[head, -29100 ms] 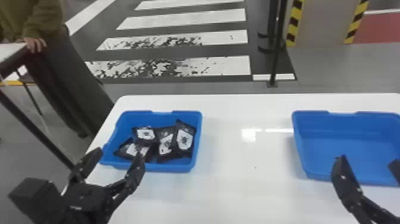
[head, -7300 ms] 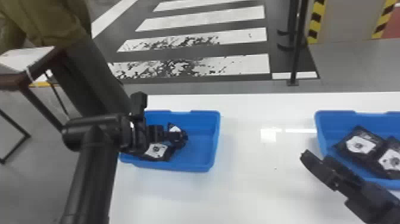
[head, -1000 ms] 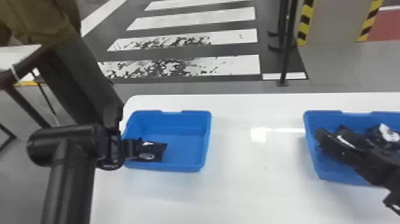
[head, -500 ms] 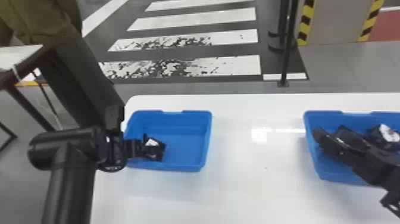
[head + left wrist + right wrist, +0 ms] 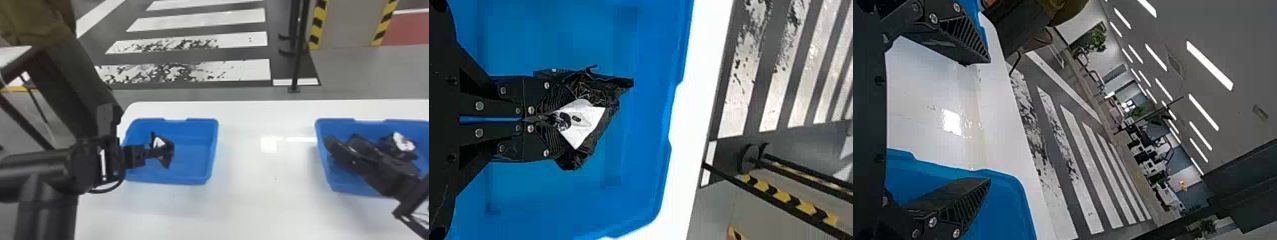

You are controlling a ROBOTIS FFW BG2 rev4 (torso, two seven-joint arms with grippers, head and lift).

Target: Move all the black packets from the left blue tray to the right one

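Observation:
In the head view my left gripper [image 5: 159, 152] is low inside the left blue tray [image 5: 178, 180], shut on a black packet [image 5: 166, 159]. The left wrist view shows the gripper [image 5: 551, 120] pinching this crumpled packet [image 5: 601, 97], its white label folded between the fingers. Over the right blue tray [image 5: 323, 159], my right gripper [image 5: 344, 143] stands open with nothing between its fingers. It partly hides the tray's contents, where a black packet with a white label [image 5: 403, 142] lies. In the right wrist view the gripper [image 5: 988, 120] has its fingers wide apart.
Both trays stand on a white table [image 5: 255, 198], with a wide stretch of tabletop between them. Behind the table's far edge a thin black post [image 5: 298, 57] rises from the floor. A smaller table [image 5: 16, 57] stands at the far left.
Packets left the left tray and appeared in the right one. The right arm moved over the right tray. The last packet, lying flatter a second ago, is now bunched up in my left gripper.

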